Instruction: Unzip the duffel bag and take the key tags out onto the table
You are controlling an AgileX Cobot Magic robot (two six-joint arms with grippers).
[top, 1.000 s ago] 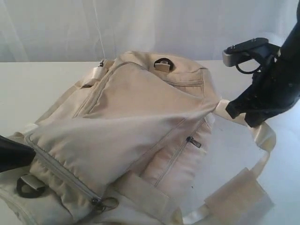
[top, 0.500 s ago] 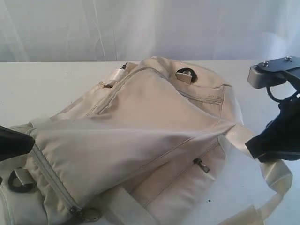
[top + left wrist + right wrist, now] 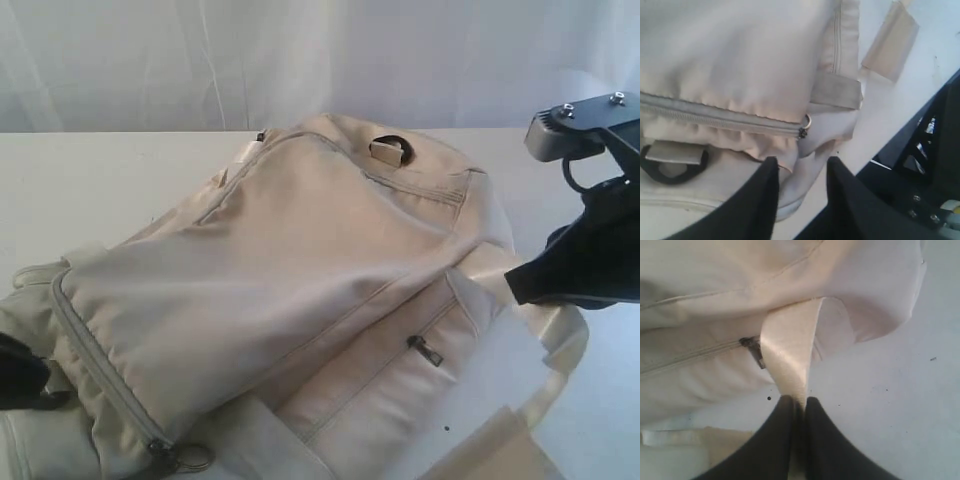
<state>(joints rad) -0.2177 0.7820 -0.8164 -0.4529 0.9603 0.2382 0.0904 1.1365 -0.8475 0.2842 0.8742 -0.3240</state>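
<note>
The duffel bag lies zipped on the table, no key tags in sight, and its zipper pull sits just ahead of the left gripper — jaws spread, empty — much nearer than the right gripper, which is pinching a strap at the bag's other end.

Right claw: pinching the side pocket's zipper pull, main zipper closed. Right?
Not quite. The right claw pinches the webbing strap, not the zipper pull, which hangs free beside it, as the right wrist view shows. The main zipper is closed.
</note>
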